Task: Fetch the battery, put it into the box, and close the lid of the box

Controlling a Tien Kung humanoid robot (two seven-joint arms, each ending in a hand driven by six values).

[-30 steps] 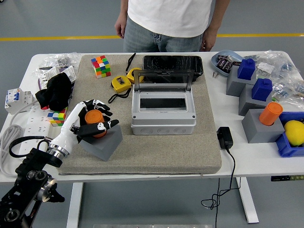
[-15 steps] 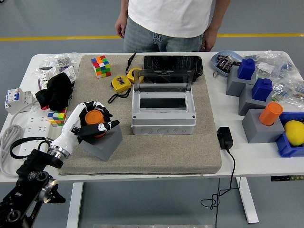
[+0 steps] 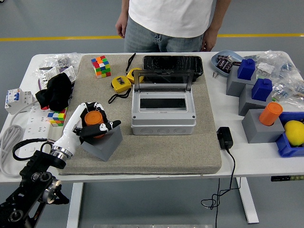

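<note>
We see a white table with a tan mat over its middle, and a person standing at the far side, cut off above the chest, both arms hanging down. On the mat sits one grey box with its clear lid standing upright at the back; behind that lid lies a black tray, partly hidden by it. To the right we count three grey blocks: two carry blue pieces and the nearest carries an orange cylinder. A blue bin at the right edge is cut off, with a yellow thing in it. A fourth grey block sits at the mat's near left, and the orange battery stands on it. Our left hand has its fingers curled around the battery, hiding much of it; we cannot tell whether it is lifted clear of the block. We count two colour cubes, one on the mat's far left corner and one half hidden under a black cloth. A yellow tape measure lies beside the box, and a second yellow one behind it is mostly hidden. A black plug adapter lies near the box's right.
</note>
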